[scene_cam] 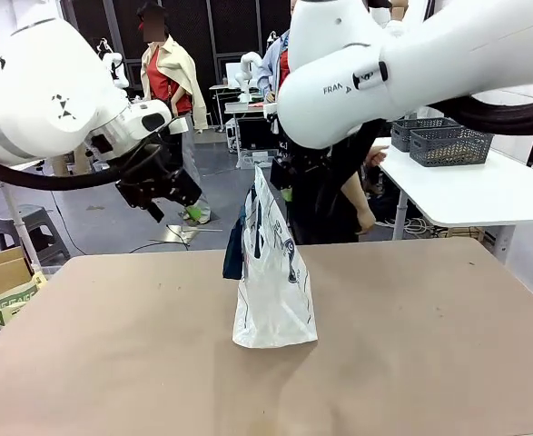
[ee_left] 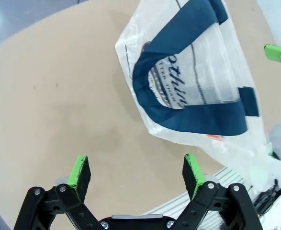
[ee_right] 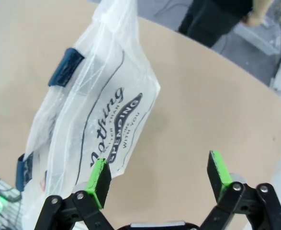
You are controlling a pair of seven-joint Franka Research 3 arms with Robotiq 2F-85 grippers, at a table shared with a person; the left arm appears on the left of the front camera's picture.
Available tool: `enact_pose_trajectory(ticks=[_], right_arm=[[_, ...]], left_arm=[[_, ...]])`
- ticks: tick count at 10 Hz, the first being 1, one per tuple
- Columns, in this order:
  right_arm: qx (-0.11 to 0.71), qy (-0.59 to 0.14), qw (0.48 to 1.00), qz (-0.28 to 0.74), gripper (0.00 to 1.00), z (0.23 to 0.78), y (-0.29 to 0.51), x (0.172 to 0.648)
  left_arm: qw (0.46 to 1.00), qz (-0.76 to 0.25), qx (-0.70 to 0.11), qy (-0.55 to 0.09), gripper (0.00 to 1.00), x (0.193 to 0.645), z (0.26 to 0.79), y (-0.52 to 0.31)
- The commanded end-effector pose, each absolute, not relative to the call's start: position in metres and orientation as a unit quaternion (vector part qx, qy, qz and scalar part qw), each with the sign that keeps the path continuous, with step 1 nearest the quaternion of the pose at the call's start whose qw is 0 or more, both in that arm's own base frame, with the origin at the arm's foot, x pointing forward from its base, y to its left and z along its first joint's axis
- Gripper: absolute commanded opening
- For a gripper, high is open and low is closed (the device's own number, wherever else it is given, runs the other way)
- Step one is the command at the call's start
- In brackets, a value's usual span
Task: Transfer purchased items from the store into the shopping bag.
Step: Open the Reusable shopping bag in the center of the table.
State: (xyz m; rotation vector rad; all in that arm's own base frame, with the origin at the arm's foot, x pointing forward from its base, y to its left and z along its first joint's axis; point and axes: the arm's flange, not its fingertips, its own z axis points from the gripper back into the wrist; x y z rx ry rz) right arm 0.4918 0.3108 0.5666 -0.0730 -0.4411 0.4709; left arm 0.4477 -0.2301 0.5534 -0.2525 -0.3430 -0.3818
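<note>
You are holding both grippers beside the upper part of the shopping bag [scene_cam: 275, 282]: the left gripper [ee_left: 136, 170] up on its left, the right gripper [ee_right: 159, 172] just to the right of its top, both spread wide and carrying nothing. The bag is standing upright on the table [scene_cam: 112, 363] unsupported, its navy handle [ee_left: 197, 122] drooping down one side. Being so flimsy, it is risking a topple or a flattened mouth from any brushing finger, with items then dropping beside it

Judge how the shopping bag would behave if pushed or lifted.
Probably floppy: the shopping bag is thin, creased translucent film, and its navy handle droops. Likely light and apt to tip, since it stands tall on a narrow base on the table.
</note>
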Motion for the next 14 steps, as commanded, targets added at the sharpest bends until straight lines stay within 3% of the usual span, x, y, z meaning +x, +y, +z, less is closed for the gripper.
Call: enact_pose_trajectory(ticks=[1, 8, 9, 14], right_arm=[[-0.065, -0.192, 0.961, 0.19, 1.0, 0.577, 0.335, 0.508], [-0.023, -0.183, 0.969, 0.164, 1.0, 0.583, 0.368, 0.538], [-0.021, -0.177, 0.968, 0.177, 1.0, 0.583, 0.364, 0.531], [0.003, -0.172, 0.973, 0.155, 1.0, 0.564, 0.362, 0.554]], left_arm=[[0.966, -0.153, -0.143, -0.151, 1.0, 0.445, 0.575, -0.246], [0.955, -0.117, -0.234, -0.141, 1.0, 0.47, 0.561, -0.275], [0.966, -0.107, -0.199, -0.124, 1.0, 0.464, 0.557, -0.275], [0.961, -0.098, -0.225, -0.129, 1.0, 0.473, 0.555, -0.289]])
